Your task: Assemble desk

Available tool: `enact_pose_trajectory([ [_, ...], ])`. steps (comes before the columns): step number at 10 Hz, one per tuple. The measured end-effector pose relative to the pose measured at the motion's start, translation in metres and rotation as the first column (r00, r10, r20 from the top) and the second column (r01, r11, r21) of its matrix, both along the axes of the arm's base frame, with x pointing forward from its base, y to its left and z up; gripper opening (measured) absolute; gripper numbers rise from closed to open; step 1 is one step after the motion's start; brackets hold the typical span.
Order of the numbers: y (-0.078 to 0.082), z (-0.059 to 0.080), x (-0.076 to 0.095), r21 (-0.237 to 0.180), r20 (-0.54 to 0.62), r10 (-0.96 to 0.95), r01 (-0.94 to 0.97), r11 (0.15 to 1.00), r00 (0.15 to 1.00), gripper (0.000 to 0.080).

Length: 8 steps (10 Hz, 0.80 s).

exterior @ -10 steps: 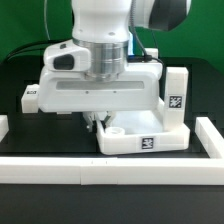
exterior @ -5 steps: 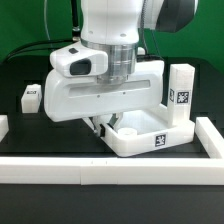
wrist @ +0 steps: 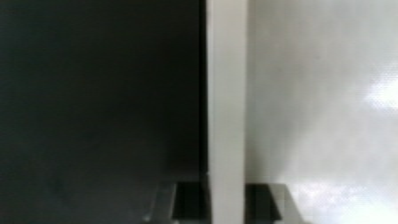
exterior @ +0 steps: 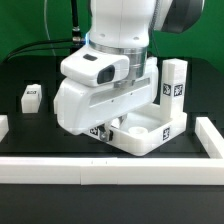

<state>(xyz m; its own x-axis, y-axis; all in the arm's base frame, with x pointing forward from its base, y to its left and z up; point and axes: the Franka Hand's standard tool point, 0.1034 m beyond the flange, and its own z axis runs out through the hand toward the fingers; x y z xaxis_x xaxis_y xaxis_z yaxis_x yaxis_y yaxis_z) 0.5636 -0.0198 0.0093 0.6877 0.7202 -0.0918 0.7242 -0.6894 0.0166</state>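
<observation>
- Tabletop [exterior: 150,135] has yawed over the last second: its front edge was square-on and now sits skewed.
- Gripper [exterior: 100,128] is on its edge at the exterior view's left. In the wrist view the rim [wrist: 226,100] sits between the fingertips [wrist: 189,200], so the gripper is narrow and clamped on it (probably, the frame is blurry).
- Upright leg [exterior: 175,82] at the far corner swung with it, so it looks seated.
- Loose leg [exterior: 30,96] lies well off that left edge and hasn't moved.
- Read: the tabletop is being reoriented to present the next socket; most legs are still to fit.
</observation>
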Motion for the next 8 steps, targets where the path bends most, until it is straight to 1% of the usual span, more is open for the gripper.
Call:
enact_pose_trajectory([
  [2, -0.005, -0.001, -0.001, 0.0, -0.006, 0.103, -0.103, 0.995, 0.995, 0.0063],
  [4, -0.008, -0.001, -0.001, -0.01, -0.03, 0.303, -0.303, 0.953, 0.952, 0.0062],
  [5, 0.005, -0.001, 0.003, -0.008, -0.043, 0.344, -0.345, 0.939, 0.938, 0.0062],
  [6, 0.017, 0.001, 0.012, -0.008, -0.051, 0.465, -0.466, 0.885, 0.884, 0.0062],
  [7, 0.029, 0.003, 0.023, -0.003, -0.07, 0.59, -0.592, 0.806, 0.804, 0.006],
  [8, 0.028, 0.002, 0.025, -0.004, -0.064, 0.622, -0.623, 0.782, 0.781, 0.006],
])
